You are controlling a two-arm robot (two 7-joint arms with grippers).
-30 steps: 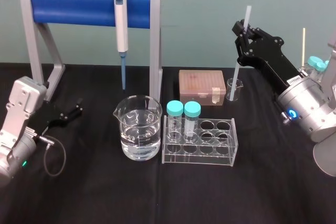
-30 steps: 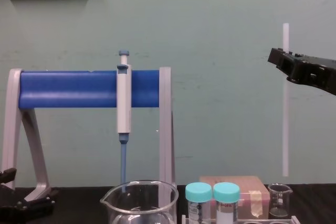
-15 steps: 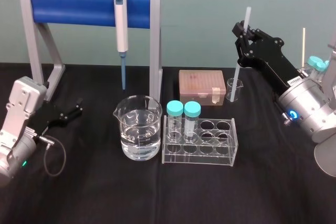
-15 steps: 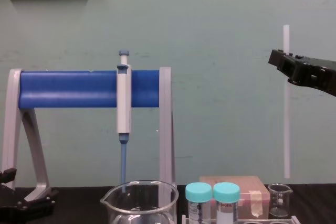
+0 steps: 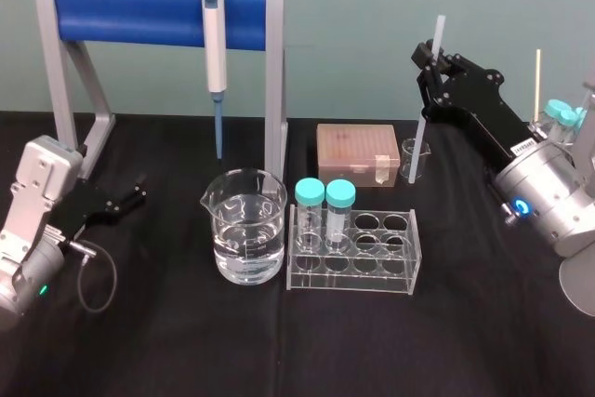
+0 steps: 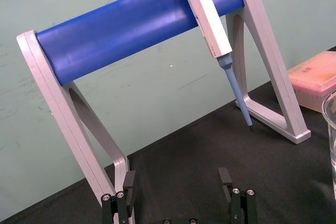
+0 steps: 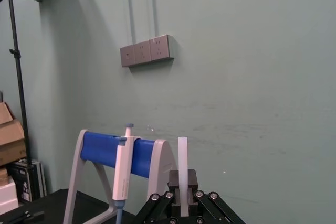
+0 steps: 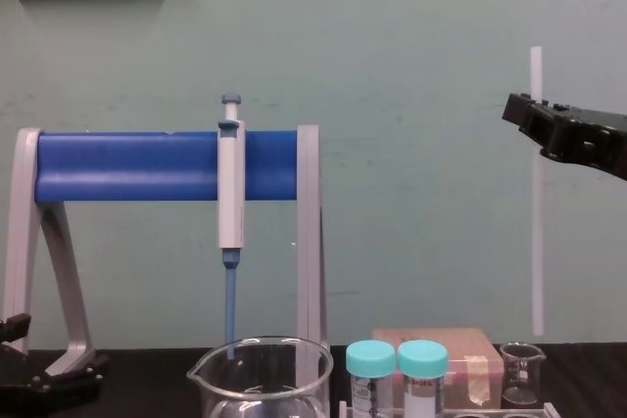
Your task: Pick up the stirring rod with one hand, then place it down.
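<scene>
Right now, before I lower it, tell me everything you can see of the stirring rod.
The stirring rod is long, thin and straight, white and translucent. It hangs upright, clamped near its upper end by the right gripper, jaws shut on it, a short stub showing above them. Its lower end hovers in front of the small beaker, not touching it. Nothing else touches it; the left gripper lies open far to the left.

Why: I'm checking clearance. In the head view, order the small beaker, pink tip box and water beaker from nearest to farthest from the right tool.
1. Small beaker, just beneath the right tool.
2. Pink tip box, farther left.
3. Water beaker, front centre, farthest.
</scene>
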